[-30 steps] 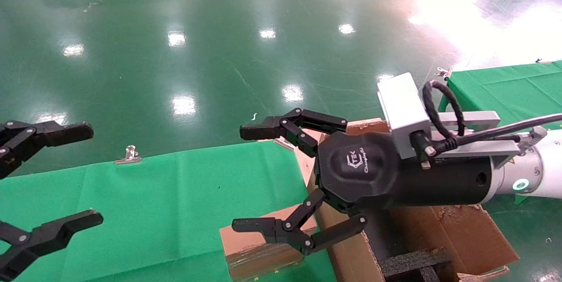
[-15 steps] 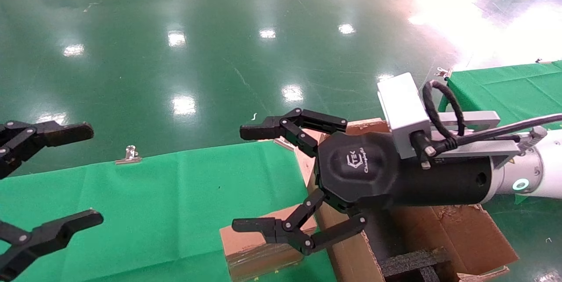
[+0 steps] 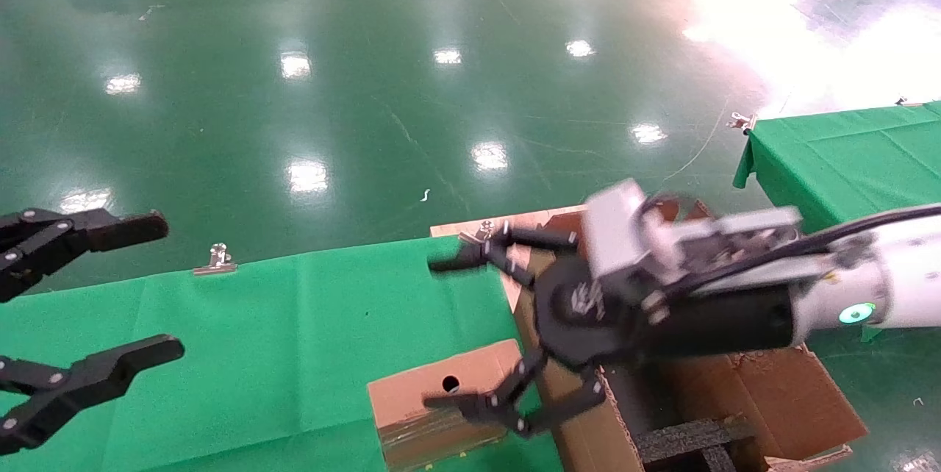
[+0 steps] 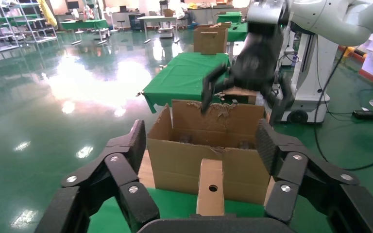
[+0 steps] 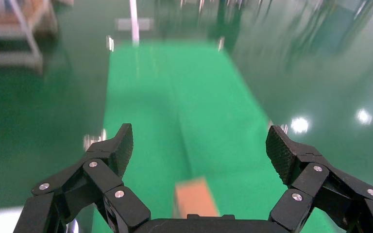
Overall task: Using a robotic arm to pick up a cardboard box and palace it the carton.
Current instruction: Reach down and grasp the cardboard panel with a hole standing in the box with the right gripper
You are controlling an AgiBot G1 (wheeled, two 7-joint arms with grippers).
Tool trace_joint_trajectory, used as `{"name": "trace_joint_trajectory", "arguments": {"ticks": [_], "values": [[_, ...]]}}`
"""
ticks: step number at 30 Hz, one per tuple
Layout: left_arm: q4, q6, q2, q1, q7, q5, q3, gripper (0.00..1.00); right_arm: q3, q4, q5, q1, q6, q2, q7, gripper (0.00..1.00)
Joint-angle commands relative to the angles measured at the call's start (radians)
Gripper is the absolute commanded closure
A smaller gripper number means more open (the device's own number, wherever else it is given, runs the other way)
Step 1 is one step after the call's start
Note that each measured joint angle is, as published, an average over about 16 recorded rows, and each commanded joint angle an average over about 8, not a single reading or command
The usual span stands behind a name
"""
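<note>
The small cardboard box [image 3: 434, 406], with a round hole in its top, lies on the green cloth at the front, touching the carton [image 3: 772, 391]. The carton has torn flaps and black foam [image 3: 691, 442] inside. My right gripper [image 3: 452, 332] is open, blurred with motion, and hangs just above the box and the carton's near wall, holding nothing. My left gripper [image 3: 158, 284] is open and empty at the far left. The left wrist view shows the box [image 4: 210, 187] in front of the carton [image 4: 184, 160]. The right wrist view shows the box [image 5: 194, 199] below the open gripper [image 5: 199, 141].
A green cloth covers the table [image 3: 279, 340], with a metal clip [image 3: 217, 259] on its far edge. A second green table [image 3: 845, 156] stands at the right. Glossy green floor lies beyond both.
My right arm has dropped and turned toward the box, uncovering its top and hole. My left gripper has closed slightly.
</note>
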Motion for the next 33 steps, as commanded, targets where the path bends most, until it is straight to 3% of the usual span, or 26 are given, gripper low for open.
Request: {"name": "trace_joint_trajectory", "arguments": {"ticks": [1, 15, 29, 31, 33], "values": [[0.000, 0.000, 0.000, 0.000, 0.000, 0.000, 0.000, 1.00, -0.028, 0.010, -0.067, 0.028, -0.005, 0.001, 0.010, 0.00], [0.000, 0.000, 0.000, 0.000, 0.000, 0.000, 0.000, 1.00, -0.224, -0.022, -0.444, 0.207, -0.028, -0.173, 0.020, 0.00], [0.000, 0.000, 0.000, 0.000, 0.000, 0.000, 0.000, 1.00, -0.410, -0.075, -0.691, 0.346, -0.060, -0.321, -0.005, 0.00], [0.000, 0.000, 0.000, 0.000, 0.000, 0.000, 0.000, 0.89, -0.432, -0.079, -0.705, 0.358, -0.060, -0.333, -0.008, 0.00], [0.000, 0.000, 0.000, 0.000, 0.000, 0.000, 0.000, 0.64, -0.448, -0.084, -0.709, 0.365, -0.060, -0.342, -0.009, 0.01]]}}
